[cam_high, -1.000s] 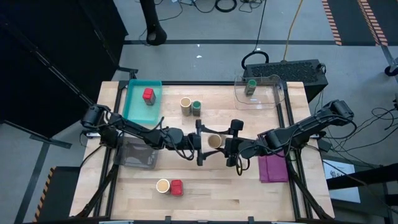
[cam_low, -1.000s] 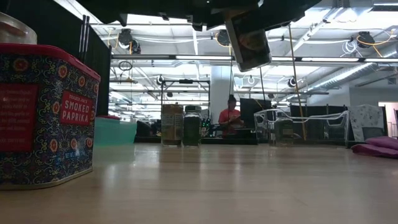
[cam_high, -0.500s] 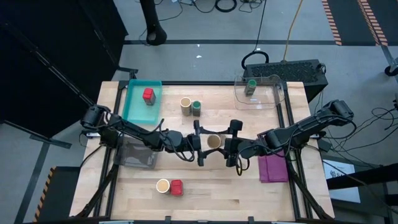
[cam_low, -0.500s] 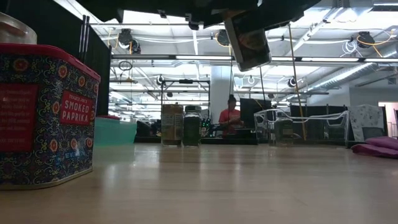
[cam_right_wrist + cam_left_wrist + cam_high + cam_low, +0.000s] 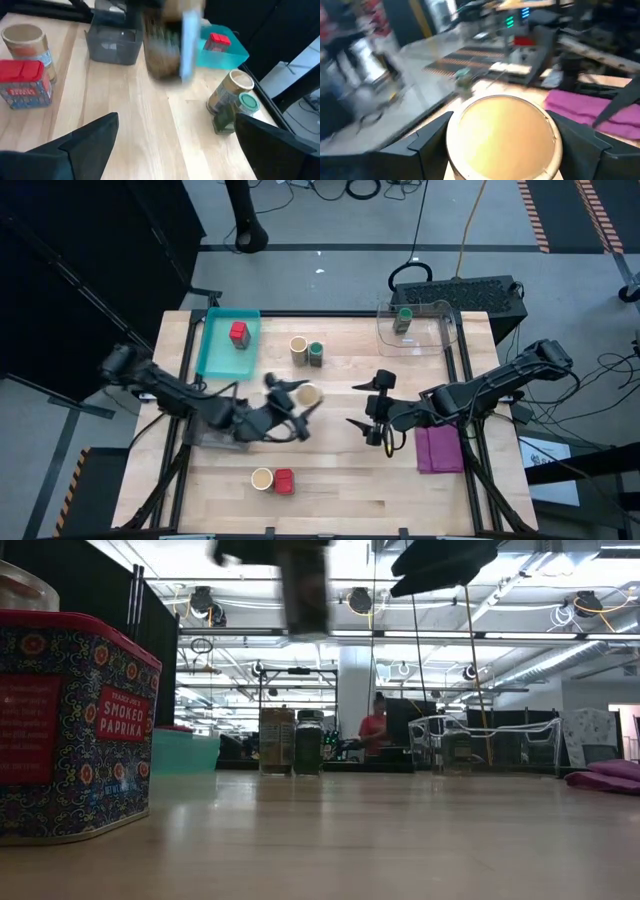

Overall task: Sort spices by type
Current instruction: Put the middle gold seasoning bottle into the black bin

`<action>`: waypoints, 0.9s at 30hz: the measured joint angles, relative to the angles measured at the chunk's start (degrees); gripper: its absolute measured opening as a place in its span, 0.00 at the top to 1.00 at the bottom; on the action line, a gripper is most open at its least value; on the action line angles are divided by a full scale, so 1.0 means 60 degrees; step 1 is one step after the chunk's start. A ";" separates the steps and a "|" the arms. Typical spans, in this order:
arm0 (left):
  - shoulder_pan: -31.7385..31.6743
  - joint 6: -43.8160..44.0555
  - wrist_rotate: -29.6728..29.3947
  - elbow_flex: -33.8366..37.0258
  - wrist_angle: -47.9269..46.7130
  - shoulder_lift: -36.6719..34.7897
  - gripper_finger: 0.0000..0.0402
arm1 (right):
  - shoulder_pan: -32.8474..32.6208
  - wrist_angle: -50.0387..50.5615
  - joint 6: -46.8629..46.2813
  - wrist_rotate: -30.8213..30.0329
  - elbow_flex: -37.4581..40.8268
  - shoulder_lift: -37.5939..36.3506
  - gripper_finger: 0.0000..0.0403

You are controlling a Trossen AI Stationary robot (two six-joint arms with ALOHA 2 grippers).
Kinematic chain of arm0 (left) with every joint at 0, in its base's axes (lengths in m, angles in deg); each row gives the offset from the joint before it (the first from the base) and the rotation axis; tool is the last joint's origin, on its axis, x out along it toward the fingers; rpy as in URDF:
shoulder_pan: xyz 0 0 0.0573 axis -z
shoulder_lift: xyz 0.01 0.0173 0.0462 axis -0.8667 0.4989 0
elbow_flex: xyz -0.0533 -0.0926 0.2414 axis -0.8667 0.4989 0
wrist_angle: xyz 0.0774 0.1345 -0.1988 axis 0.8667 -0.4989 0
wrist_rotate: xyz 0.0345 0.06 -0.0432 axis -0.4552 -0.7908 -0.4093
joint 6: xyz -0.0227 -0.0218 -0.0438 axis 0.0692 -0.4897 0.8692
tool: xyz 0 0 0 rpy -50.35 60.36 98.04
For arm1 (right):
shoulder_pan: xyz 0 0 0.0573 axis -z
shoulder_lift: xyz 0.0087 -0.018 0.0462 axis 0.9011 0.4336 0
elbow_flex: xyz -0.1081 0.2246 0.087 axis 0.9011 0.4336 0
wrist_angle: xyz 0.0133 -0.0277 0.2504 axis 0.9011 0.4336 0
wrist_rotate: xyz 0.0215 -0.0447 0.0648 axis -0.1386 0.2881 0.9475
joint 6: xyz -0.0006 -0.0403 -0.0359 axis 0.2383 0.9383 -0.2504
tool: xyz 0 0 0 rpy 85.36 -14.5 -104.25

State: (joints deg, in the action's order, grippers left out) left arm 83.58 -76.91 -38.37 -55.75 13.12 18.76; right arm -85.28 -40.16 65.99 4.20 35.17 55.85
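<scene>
Now the left gripper clasps a tan cylindrical spice jar with a cream top between its dark fingers, lifted above the wooden table. Just beside it, the right gripper stands spread wide with nothing between its fingers. Near the left gripper lies a grey bin; beyond it, a teal tray holds a red blocky jar.

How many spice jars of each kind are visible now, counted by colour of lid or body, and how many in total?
Green-lidded jars: 2, one in the clear bin, one mid-table.
Red jars: 2, one in the teal tray, one at the near edge.
Tan jars: 3, and one in the left gripper.
Total: 7
</scene>
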 joint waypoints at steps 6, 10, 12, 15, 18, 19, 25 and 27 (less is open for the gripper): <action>0.1297 0.5094 -0.0669 0.0000 -0.4873 -0.1540 0.30 | 0.0000 0.0205 -0.0355 0.0524 0.0000 -0.0002 0.06; 0.1928 0.8161 -0.0667 0.0000 -0.8650 -0.2501 0.30 | -0.0024 0.0183 -0.0412 0.0576 0.0000 -0.0002 0.06; 0.2220 0.9251 -0.0595 0.0000 -1.0220 -0.2893 0.30 | -0.0026 0.0179 -0.0564 0.0792 0.0000 -0.0002 0.06; 0.2556 1.0324 -0.0014 0.0000 -1.2002 -0.3355 0.30 | -0.0029 0.0176 -0.0813 0.1037 0.0000 -0.0002 0.06; 0.2799 1.0430 0.0887 0.0000 -1.2768 -0.3673 0.30 | -0.0038 0.0158 -0.1130 0.1293 0.0004 -0.0002 0.06; 0.2885 1.0446 0.1194 0.0002 -1.2968 -0.3755 0.30 | -0.0077 0.0156 -0.1207 0.1297 0.0004 -0.0002 0.06; 0.3173 1.1859 0.2156 0.0314 -1.3981 -0.3844 0.30 | -0.0257 0.0147 -0.1367 0.1264 0.0004 -0.0002 0.06; 0.3254 1.2462 0.2270 0.0570 -1.4235 -0.3761 0.30 | -0.0318 0.0075 -0.1388 0.1248 0.0007 -0.0002 0.06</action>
State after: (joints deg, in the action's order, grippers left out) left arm 103.10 -2.13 -24.75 -52.33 -72.28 -3.81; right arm -87.18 -39.71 57.66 11.69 35.21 55.84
